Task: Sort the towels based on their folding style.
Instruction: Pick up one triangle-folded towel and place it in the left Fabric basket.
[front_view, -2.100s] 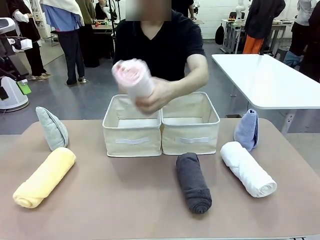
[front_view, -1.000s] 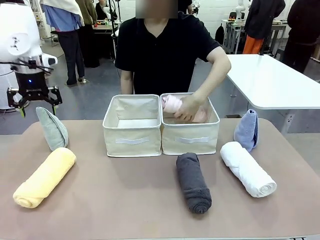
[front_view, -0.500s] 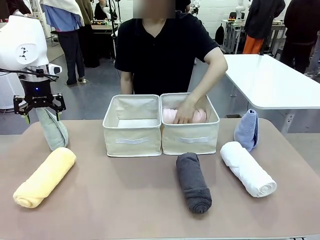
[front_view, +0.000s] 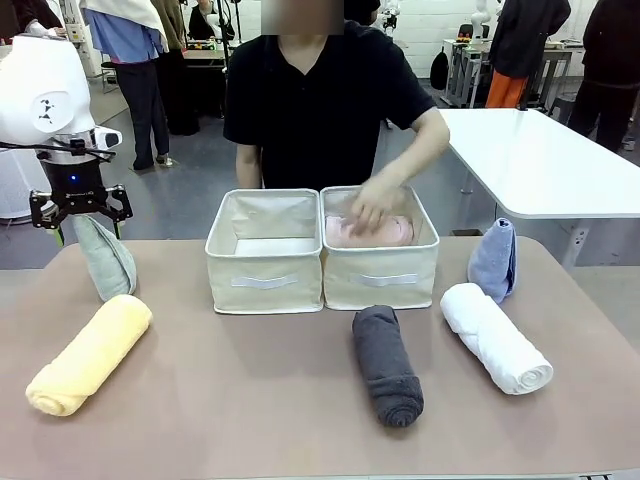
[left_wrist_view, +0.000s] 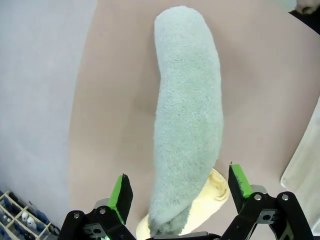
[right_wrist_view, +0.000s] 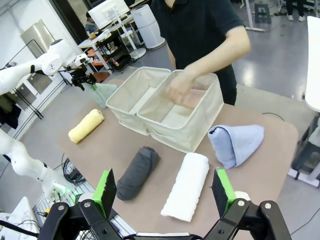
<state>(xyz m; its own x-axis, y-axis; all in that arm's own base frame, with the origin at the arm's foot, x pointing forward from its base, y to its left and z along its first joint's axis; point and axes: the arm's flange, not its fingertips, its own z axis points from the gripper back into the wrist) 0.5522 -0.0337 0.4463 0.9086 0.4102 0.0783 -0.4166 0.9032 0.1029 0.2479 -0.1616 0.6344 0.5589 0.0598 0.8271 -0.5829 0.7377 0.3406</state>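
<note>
A pale mint cone towel (front_view: 108, 262) stands at the table's far left. My left gripper (front_view: 80, 222) is open and straddles its tip. In the left wrist view the cone (left_wrist_view: 187, 110) lies between the green pads with a small gap on each side of my left gripper (left_wrist_view: 177, 192). A yellow roll (front_view: 90, 353) lies in front of the cone. A dark grey roll (front_view: 386, 365), a white roll (front_view: 495, 337) and a periwinkle cone (front_view: 494, 260) sit to the right. A pink roll (front_view: 385, 232) lies in the right bin under the person's hand (front_view: 372, 205). My right gripper (right_wrist_view: 162, 192) hangs open high above the table.
Two beige fabric bins stand side by side at the far middle: the left bin (front_view: 264, 285) has nothing in it, and the right bin (front_view: 385, 285) holds the pink roll. The person stands right behind them. A white table (front_view: 540, 160) is off to the right.
The person lowered the pink roll into the right bin, and the hand now rests on it. My left arm came in and dropped over the mint cone's tip.
</note>
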